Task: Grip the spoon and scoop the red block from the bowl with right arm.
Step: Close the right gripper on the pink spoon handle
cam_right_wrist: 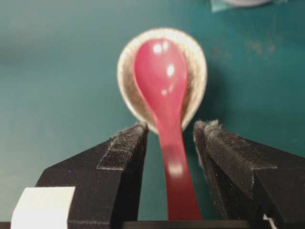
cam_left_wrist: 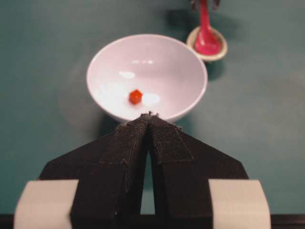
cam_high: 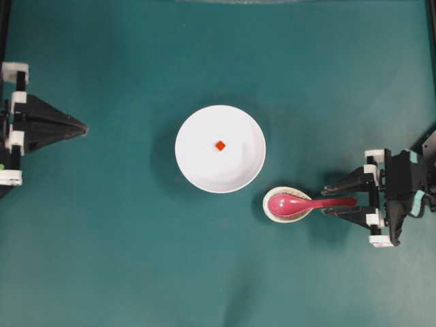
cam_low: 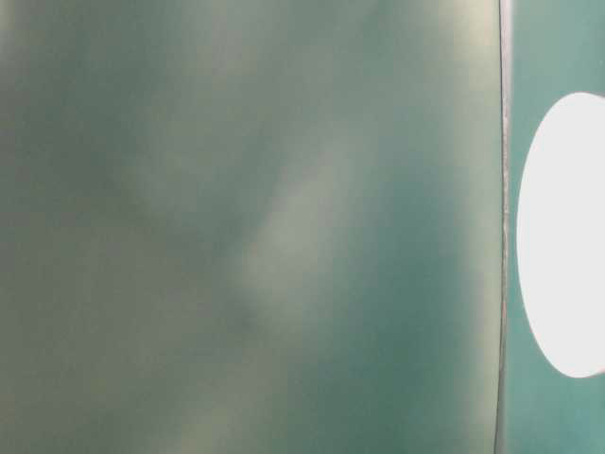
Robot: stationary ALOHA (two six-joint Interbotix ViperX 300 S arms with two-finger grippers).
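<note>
- We are seeing the right gripper (cam_high: 338, 200) standing wide, its two black fingers lying one on each side of the spoon (cam_high: 306, 202) handle; in the right wrist view a gap shows between each finger pad and the handle, so nothing is being held.
- We are taking the white bowl (cam_high: 193, 163) as our landmark: the right gripper is sitting well to the right of it and a little below it in the overhead view, pointing back toward it.
- The spoon, glossy pink-red, is lying with its scoop resting in a small speckled oval dish (cam_high: 275, 212) and its handle reaching away from the bowl, in between the fingers (cam_right_wrist: 119, 148).
- That small dish is sitting just beside the bowl, off its lower right rim; whether the two touch we cannot tell.
- The red block (cam_high: 220, 145) is lying inside the bowl, near the middle of its floor, apart from the spoon.
- The left gripper (cam_high: 84, 127) is resting well to the left of the bowl, its tips pressed together and gripping nothing; in its wrist view the tips are pointing at the bowl's near rim.
- The green table (cam_high: 109, 259) is carrying both dishes.
- The table-level view is blurred; we are making out only green and a white oval at its right edge.
</note>
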